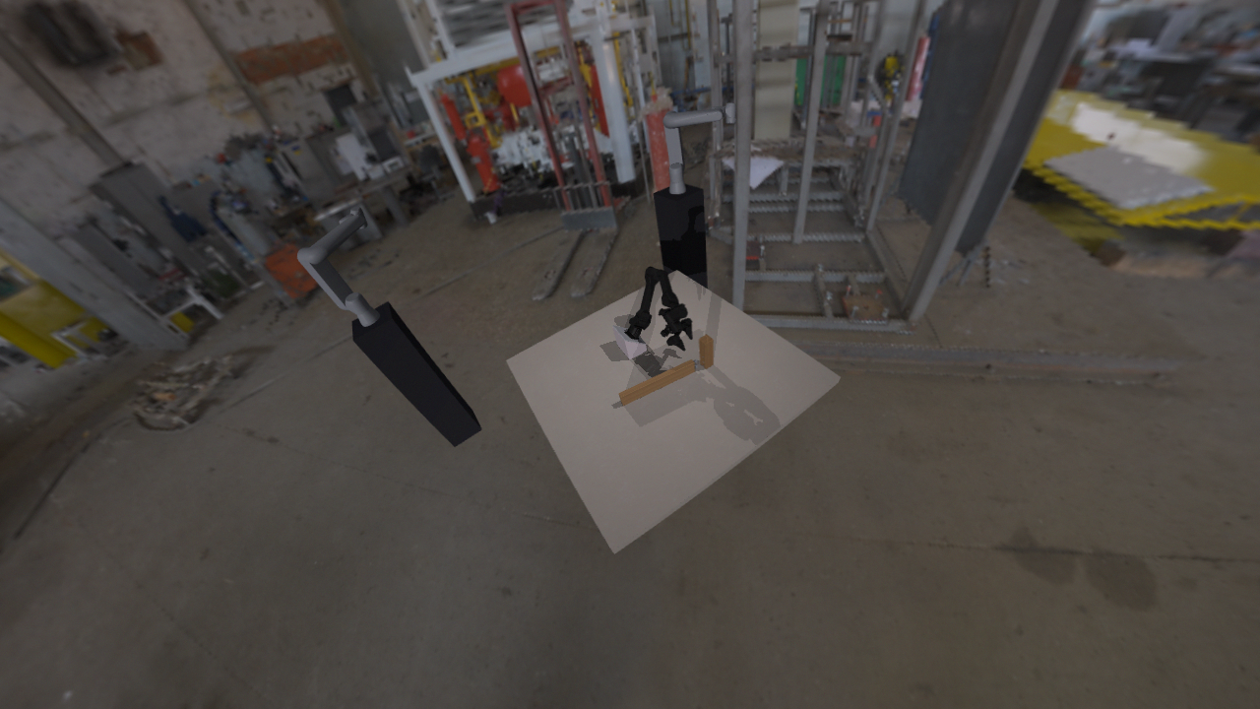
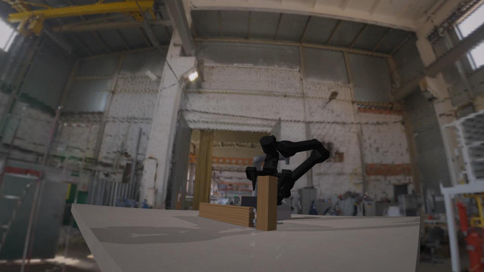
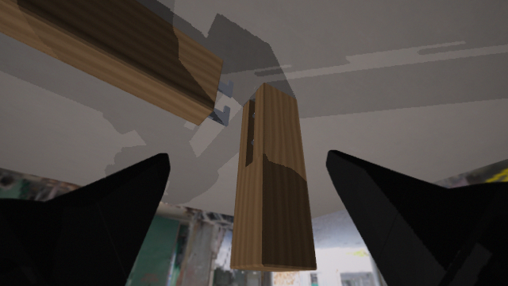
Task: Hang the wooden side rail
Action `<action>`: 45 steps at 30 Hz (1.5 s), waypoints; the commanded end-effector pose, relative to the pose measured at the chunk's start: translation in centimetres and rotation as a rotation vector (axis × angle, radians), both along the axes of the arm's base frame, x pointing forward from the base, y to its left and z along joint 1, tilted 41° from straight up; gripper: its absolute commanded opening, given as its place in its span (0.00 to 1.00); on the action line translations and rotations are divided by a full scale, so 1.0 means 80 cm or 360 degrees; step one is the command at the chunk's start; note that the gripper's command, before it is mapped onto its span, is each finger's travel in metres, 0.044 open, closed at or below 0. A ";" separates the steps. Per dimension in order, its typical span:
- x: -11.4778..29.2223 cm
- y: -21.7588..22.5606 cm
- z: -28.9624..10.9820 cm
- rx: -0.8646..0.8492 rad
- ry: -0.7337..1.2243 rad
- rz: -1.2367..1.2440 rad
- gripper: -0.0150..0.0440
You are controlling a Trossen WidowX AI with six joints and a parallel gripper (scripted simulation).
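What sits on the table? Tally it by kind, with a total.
Wooden pieces: 2, the side rail lying flat and the upright headboard post.
Steel hooks: 2, on the rail's end.
Robot arms: 1, its end effector open.
Total: 5.

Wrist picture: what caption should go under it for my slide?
Open gripper facing the upright headboard post, the side rail's steel hooks not yet in its slot.

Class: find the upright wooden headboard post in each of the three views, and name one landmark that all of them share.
Top: headboard post, centre of table, right of the arm.
Exterior: post centre, in front of the arm.
Wrist: post centre, between the open jaws.
Shared landmark: side rail, its end near the post.
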State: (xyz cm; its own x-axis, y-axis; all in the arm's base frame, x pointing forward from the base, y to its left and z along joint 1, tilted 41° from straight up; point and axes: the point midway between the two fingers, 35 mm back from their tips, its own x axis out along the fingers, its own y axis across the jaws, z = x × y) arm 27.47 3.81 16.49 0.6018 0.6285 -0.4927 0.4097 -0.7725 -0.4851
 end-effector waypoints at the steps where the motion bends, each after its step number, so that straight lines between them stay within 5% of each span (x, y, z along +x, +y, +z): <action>1: -0.004 0.001 -0.006 0.0044 0.0051 -0.0008 1.00; 22: -0.003 0.001 -0.006 0.0036 0.0050 -0.0001 1.00; 37: 0.057 -0.031 0.022 -0.0435 -0.0121 0.0803 1.00; 45: 0.059 -0.032 0.023 -0.0445 -0.0135 0.0844 1.00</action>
